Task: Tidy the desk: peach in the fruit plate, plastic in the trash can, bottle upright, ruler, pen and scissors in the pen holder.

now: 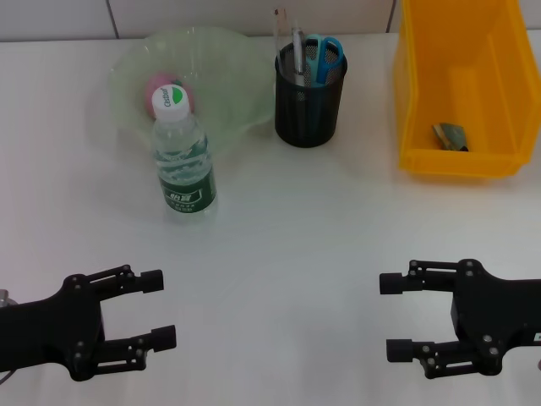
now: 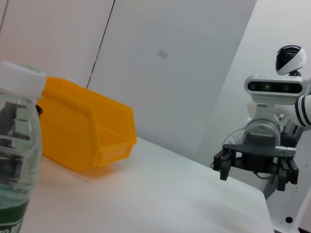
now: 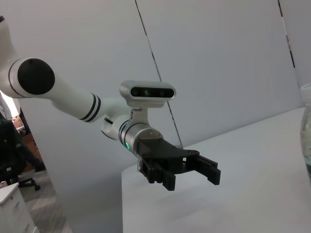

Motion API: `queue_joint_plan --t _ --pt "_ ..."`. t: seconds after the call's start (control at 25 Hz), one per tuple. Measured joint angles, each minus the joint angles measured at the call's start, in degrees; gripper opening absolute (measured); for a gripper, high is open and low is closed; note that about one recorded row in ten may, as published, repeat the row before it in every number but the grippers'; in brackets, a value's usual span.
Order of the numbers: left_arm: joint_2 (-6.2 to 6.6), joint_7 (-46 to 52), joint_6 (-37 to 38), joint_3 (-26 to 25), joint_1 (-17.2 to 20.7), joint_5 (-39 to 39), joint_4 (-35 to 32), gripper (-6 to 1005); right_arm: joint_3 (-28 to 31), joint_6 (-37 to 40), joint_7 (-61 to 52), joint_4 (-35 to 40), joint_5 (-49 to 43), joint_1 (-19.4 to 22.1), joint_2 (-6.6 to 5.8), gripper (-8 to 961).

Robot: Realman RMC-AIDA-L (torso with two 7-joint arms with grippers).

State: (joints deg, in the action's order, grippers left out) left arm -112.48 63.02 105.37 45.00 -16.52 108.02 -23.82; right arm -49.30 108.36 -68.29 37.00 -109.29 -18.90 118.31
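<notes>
The pink peach (image 1: 159, 86) lies in the translucent green fruit plate (image 1: 228, 68) at the back left. In front of it the water bottle (image 1: 183, 165) stands upright with its white cap on; it also shows close up as the bottle (image 2: 17, 145). The black mesh pen holder (image 1: 310, 106) holds the ruler (image 1: 281, 30), the pen (image 1: 297, 52) and the blue-handled scissors (image 1: 326, 57). A crumpled piece of plastic (image 1: 450, 135) lies inside the yellow trash can (image 1: 461, 156). My left gripper (image 1: 159, 308) and right gripper (image 1: 393, 316) hover open near the front edge, both with nothing in them.
The yellow bin (image 2: 87, 131) stands at the back right of the white table (image 1: 296, 228). The right gripper (image 2: 255, 170) shows far off in the left wrist view, and the left gripper (image 3: 189, 177) in the right wrist view. A tiled wall runs behind the table.
</notes>
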Motion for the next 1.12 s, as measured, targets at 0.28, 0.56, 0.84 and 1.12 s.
queue_joint_plan --t 0.28,0.56,0.84,1.12 --pt "-0.08 0.0 0.1 0.0 0.2 0.0 0.0 802 0.0 -0.4 0.0 0.0 0.0 0.0 0.23 768" --pt "-0.11 0.0 0.1 0.0 0.3 -0.1 0.0 802 0.0 -0.4 0.0 0.0 0.0 0.0 0.47 768" --pt "-0.06 0.1 0.1 0.0 0.3 -0.2 0.0 802 0.0 -0.4 0.0 0.0 0.0 0.0 0.57 768" --pt "-0.02 0.1 0.1 0.0 0.3 -0.1 0.0 802 -0.4 -0.5 0.0 0.0 0.0 -0.1 0.6 768"
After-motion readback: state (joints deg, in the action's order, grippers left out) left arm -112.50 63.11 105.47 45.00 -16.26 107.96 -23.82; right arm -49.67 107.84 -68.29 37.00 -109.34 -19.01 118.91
